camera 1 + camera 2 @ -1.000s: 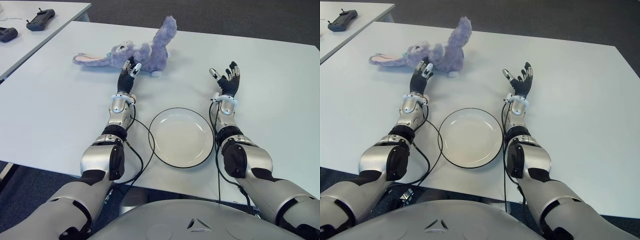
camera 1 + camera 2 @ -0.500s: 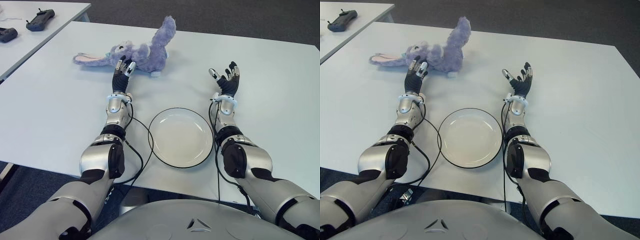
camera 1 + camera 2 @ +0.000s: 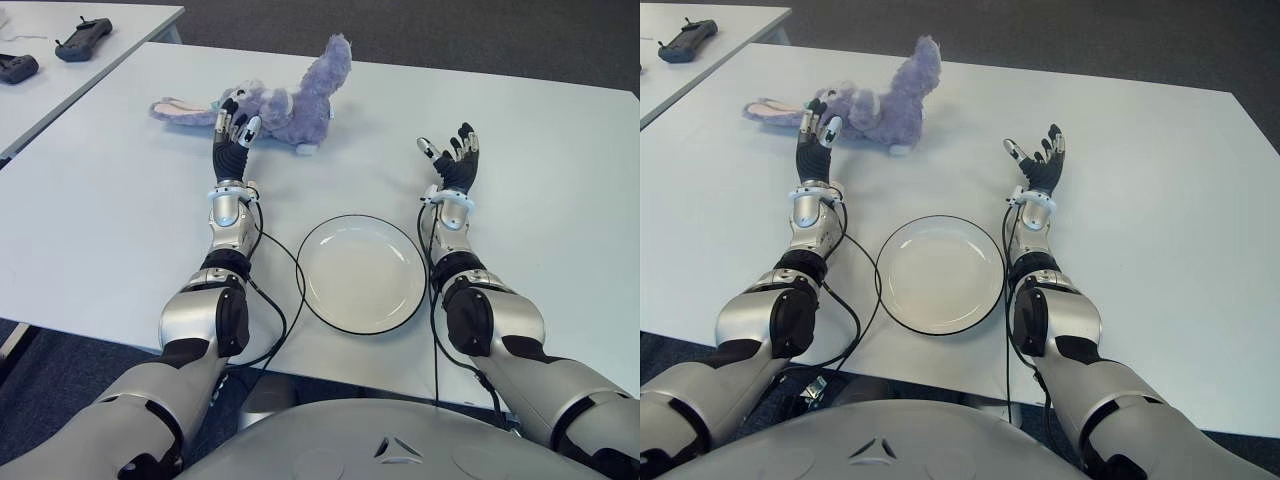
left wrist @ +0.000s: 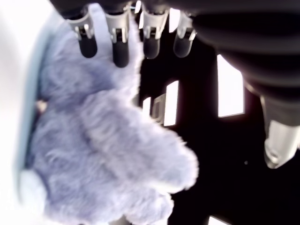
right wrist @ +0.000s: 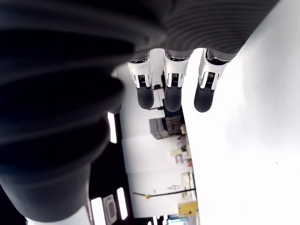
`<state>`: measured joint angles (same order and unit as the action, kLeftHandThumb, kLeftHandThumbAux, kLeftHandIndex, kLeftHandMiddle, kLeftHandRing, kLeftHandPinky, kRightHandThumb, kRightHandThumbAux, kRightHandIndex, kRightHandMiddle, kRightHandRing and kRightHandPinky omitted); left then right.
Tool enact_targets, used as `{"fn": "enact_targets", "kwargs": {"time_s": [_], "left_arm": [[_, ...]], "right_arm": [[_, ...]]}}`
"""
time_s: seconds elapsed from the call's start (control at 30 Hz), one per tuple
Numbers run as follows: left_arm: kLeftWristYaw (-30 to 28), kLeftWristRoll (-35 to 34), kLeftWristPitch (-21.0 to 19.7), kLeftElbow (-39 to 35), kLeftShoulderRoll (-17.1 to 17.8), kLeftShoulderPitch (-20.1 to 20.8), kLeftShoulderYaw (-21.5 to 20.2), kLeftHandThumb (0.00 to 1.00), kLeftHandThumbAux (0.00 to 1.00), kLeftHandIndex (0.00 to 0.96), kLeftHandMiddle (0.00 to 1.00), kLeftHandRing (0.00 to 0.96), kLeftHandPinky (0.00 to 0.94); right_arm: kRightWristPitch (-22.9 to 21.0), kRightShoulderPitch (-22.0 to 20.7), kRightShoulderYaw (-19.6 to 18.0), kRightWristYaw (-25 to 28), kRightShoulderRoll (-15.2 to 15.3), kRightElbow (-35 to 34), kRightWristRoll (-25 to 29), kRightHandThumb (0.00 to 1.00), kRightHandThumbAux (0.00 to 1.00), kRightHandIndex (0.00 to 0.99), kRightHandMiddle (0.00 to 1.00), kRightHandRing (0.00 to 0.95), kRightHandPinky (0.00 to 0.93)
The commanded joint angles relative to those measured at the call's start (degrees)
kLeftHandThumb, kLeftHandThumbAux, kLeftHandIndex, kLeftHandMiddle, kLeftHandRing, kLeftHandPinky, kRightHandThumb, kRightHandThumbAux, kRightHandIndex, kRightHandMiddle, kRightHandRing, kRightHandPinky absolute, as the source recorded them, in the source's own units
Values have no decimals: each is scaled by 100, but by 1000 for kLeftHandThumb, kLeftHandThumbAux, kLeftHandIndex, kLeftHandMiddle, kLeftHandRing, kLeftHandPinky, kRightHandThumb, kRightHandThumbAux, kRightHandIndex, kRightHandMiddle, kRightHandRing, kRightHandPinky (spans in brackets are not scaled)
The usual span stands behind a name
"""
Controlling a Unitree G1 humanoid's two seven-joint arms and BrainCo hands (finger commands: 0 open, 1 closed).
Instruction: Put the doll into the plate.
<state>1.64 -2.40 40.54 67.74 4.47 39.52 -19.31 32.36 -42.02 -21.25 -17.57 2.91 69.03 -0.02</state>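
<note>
- Left eye view: a purple plush doll (image 3: 285, 100) is seen lying on the far part of a white table (image 3: 120, 210), well apart from the plate (image 3: 362, 273).
- The left hand (image 3: 232, 130) is raised at the doll's head, fingers spread wide, nothing held.
- The right hand (image 3: 453, 158) is shown right of the plate, fingers spread, empty.

Right wrist cam: hand only.
Right hand (image 5: 171, 79) fingers extended, holding nothing; dark fingertips (image 5: 172, 98) over bare white tabletop (image 5: 253, 140).
</note>
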Motion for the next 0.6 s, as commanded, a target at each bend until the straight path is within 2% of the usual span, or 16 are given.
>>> {"fn": "enact_targets", "kwargs": {"time_s": [0.03,0.33,0.4,0.47,0.6], "left_arm": [[608,364,469,543,193,-935,194,0,555,0,0,0,0],[958,591,810,531,334,-855,357,0,595,0,0,0,0],[1108,703,991,480,380,-842,433,0,669,0,0,0,0],[1243,809,1113,451,418,-832,508,0,700,0,0,0,0],[1428,952,1234,455,480,-825,636,0,718,0,0,0,0]], "right_arm": [[-627,1627,-120,-72,-500,853,150,0,874,101,85,78,109],[-666,1608,-160,-8,-504,854,197,0,877,108,93,84,112],[-661,1610,-157,11,-500,854,195,0,874,109,93,84,112],[-661,1608,-157,13,-500,855,195,0,876,110,95,86,115],[-663,1604,-156,-1,-501,855,191,0,879,111,97,88,118]]}}
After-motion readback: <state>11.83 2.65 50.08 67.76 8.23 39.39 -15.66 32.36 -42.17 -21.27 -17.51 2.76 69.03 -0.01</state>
